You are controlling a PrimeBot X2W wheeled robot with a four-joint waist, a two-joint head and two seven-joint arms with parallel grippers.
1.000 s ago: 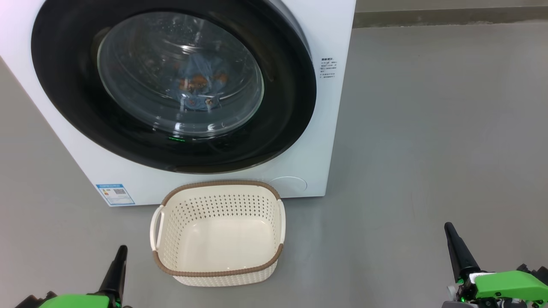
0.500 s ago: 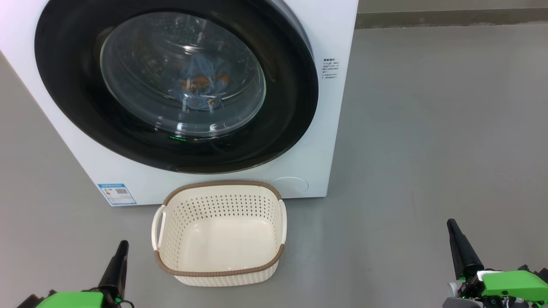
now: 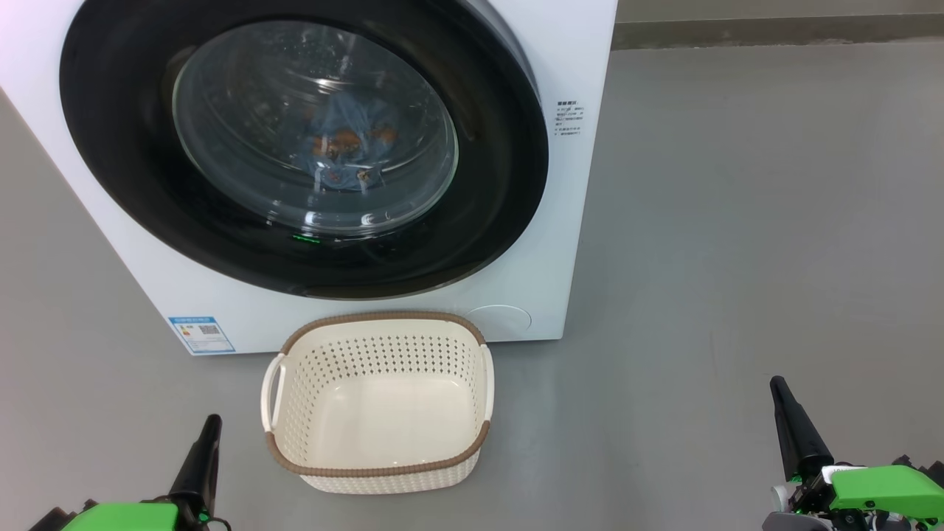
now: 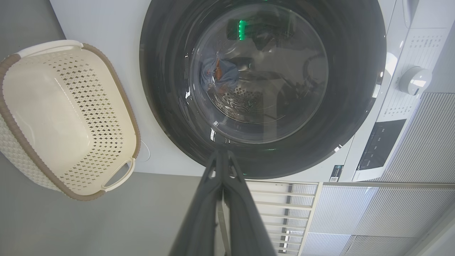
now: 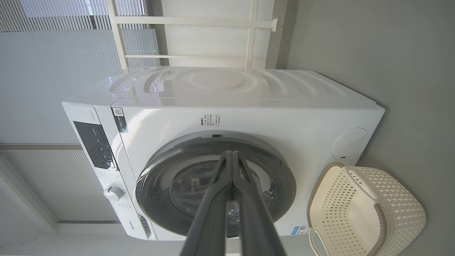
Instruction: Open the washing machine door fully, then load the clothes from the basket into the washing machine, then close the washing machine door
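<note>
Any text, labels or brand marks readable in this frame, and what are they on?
Nothing here is legible.
Blue label sticker, low on the washing machine front: too small.
Grey print block right of the washing machine door: too small.
Panel print beside the knob: blurred.

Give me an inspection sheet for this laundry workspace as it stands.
Surface: smooth grey floor, no spills seen.
Job's things: big white front-loading washing machine; its round black-rimmed glass door shut; light blue bear-print clothes inside the drum, behind the glass; cream perforated plastic basket with brown rim, empty, on the floor before the machine.
Clutter: nothing seen.
Grippers: left gripper and right gripper low, apart from everything, dark fingers pressed together, holding nothing.
Cables: nothing seen.
Surroundings: white slatted blinds and a white frame behind the machine.
</note>
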